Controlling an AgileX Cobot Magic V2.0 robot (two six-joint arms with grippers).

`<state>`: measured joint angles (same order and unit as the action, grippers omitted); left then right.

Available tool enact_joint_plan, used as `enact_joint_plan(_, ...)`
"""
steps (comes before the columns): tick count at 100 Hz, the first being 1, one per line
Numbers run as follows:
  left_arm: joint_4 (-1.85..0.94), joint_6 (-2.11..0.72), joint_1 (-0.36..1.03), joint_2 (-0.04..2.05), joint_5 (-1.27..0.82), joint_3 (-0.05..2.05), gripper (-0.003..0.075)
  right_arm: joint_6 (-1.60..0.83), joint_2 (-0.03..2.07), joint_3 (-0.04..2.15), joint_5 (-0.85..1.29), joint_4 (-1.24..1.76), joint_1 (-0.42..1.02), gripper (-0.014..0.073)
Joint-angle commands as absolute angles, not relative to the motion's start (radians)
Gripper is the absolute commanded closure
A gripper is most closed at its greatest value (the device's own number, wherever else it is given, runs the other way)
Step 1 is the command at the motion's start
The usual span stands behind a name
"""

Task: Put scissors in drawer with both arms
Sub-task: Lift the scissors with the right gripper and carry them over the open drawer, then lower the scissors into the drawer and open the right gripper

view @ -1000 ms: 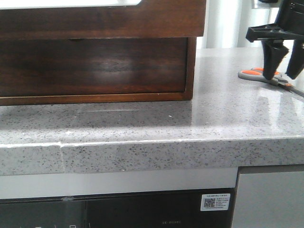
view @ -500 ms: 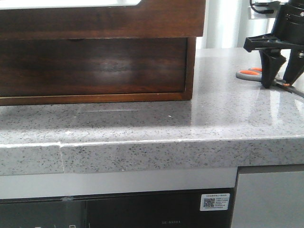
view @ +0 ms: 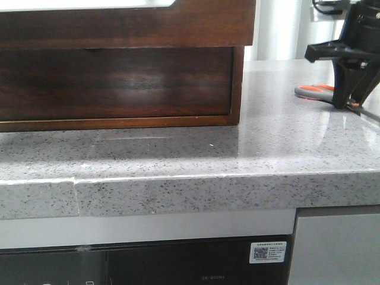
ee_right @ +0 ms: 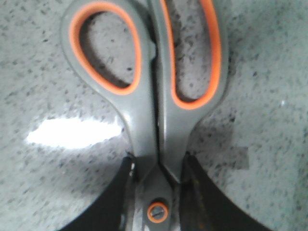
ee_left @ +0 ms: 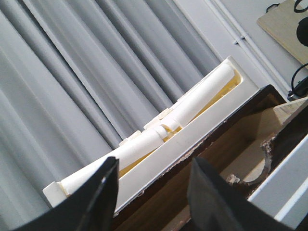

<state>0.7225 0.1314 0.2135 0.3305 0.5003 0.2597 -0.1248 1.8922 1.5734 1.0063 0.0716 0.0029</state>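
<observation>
- In the front view the right gripper (view: pixel 350 102) reaches down at the far right of the grey speckled countertop (view: pixel 237 154), its dark fingers (view: pixel 341 83) planted on the scissors (view: pixel 314 91), of which the orange-and-grey handles show to the left and the grey blades to the right, lying flat on the stone.
- The right wrist view gives what the front cannot: the two fingers sit either side of the scissors (ee_right: pixel 154 120) just at the pivot screw (ee_right: pixel 158 211), touching the grey neck below the loops, so the gripper is pinched on the scissors there. The blades are out of sight in the wrist view.
- From the front, the scissors look to rest on the counter, though the wrist view is too close to say for sure.
- The drawer (view: pixel 119 83) shows in the front view as a glossy reddish-brown front in a wooden cabinet (view: pixel 240 83) on the left of the counter, well apart from the scissors.
- The left gripper (ee_left: pixel 154 197) is seen only in its own wrist view, its two dark fingers spread with nothing between them.
- That view also shows the white tray (ee_left: pixel 183 130) on top of the cabinet, holding pale rolls, with grey curtains (ee_left: pixel 72 72) behind.
</observation>
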Motion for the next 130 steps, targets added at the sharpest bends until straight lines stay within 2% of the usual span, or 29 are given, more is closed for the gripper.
enact_joint_plan(1, 0.683, 0.145, 0.219, 0.336, 0.542, 0.286, 0.0404, -0.131, 1.78, 1.598, 0.982, 0.086, 0.001, 0.0667)
enact_joint_plan(26, 0.683, 0.147, 0.219, 0.336, 0.542, 0.286, 0.0404, -0.288, 1.567, 1.613, 0.903, 0.201, 0.044, 0.0667)
enact_joint_plan(56, 0.683, 0.149, 0.219, 0.336, 0.542, 0.286, 0.0404, -0.397, 1.44, 1.817, 0.9, 0.203, 0.272, 0.0667)
enact_joint_plan(90, 0.683, 0.158, 0.219, 0.336, 0.542, 0.286, 0.0404, -0.604, 1.465, 1.902, 0.866, 0.224, 0.605, 0.0667)
enact_joint_plan(130, 0.683, 0.159, 0.219, 0.336, 0.544, 0.286, 0.0404, -0.738, 1.638, 1.902, 0.866, 0.224, 0.704, 0.0667)
